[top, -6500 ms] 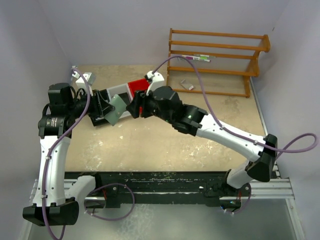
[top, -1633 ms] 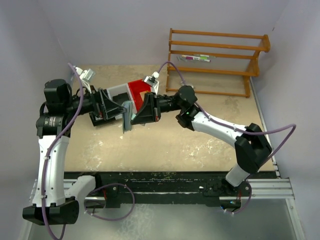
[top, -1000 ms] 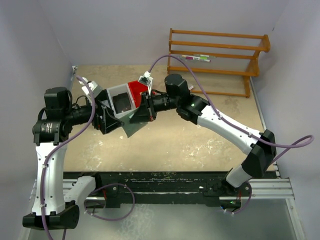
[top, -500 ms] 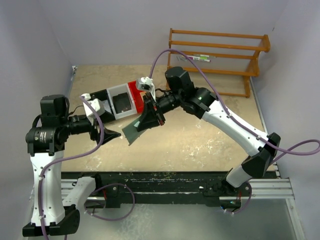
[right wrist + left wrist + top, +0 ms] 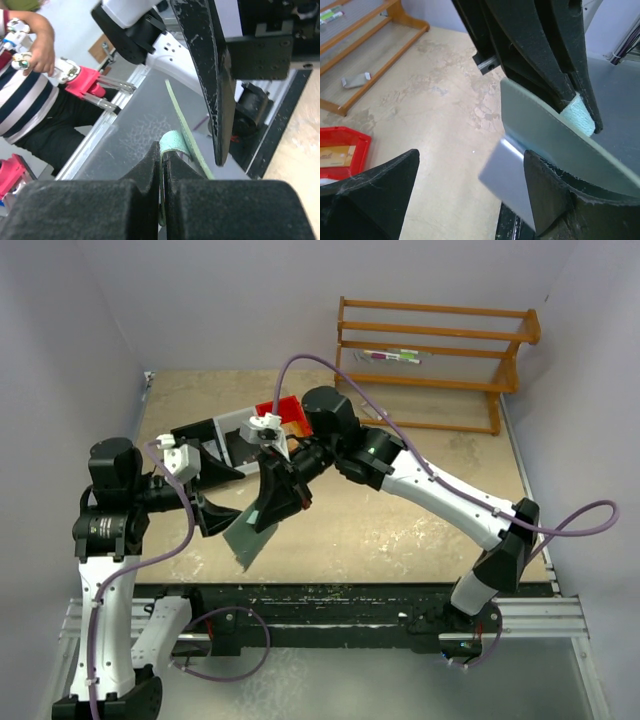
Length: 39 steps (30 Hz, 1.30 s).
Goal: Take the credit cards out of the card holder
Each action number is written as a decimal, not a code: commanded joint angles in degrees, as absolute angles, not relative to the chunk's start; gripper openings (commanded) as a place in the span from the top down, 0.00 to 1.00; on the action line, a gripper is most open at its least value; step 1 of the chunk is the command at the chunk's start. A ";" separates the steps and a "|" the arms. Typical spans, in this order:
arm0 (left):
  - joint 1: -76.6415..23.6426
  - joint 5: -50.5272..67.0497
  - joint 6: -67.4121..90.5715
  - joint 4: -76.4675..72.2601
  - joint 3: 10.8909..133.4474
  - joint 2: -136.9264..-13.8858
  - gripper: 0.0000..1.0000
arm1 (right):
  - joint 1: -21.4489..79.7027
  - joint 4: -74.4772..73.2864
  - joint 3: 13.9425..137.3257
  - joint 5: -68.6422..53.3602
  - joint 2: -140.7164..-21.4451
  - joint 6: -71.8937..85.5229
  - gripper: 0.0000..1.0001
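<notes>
**Left tool wide at the card, right tool clamped on the holder**

The left tool point(image 5: 240, 492) hangs above the near part of the worktop point(image 5: 400, 530) with its jaws spread wide and nothing gripped. In its wrist view, a grey-blue credit card point(image 5: 505, 172) pokes out of the lower edge of the card holder point(image 5: 560, 145) into the gap between the two fingers point(image 5: 375, 190). The card is close against the right-hand finger in that view; whether it touches that finger cannot be told.

The card holder point(image 5: 247, 532) is a grey-green pouch held off the worktop, slanting down towards the near edge. The right tool point(image 5: 262, 518) reaches in from beyond it, jaws pressed shut on the holder's upper edge. The right wrist view shows this tool point(image 5: 161, 150) pinching the thin green edge beside a pale teal patch point(image 5: 173, 142).

Behind both tools lie a black-and-white bin point(image 5: 225, 437) and a red bin point(image 5: 287, 410). Further back, against the far wall, stands a wooden rack point(image 5: 440, 338) with pens point(image 5: 392, 355) on one shelf.
</notes>
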State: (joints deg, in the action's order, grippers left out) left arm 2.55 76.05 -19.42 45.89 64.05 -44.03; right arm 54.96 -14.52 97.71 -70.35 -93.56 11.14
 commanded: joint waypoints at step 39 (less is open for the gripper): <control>2.56 96.97 -48.73 73.13 71.21 -49.11 0.42 | 53.40 76.29 105.60 -87.43 -112.77 86.53 1.00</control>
State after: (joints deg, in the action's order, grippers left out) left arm 2.59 87.61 -36.07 61.95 66.83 -47.18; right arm 55.44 70.63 102.48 -88.71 -112.88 83.15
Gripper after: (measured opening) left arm 0.567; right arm 0.011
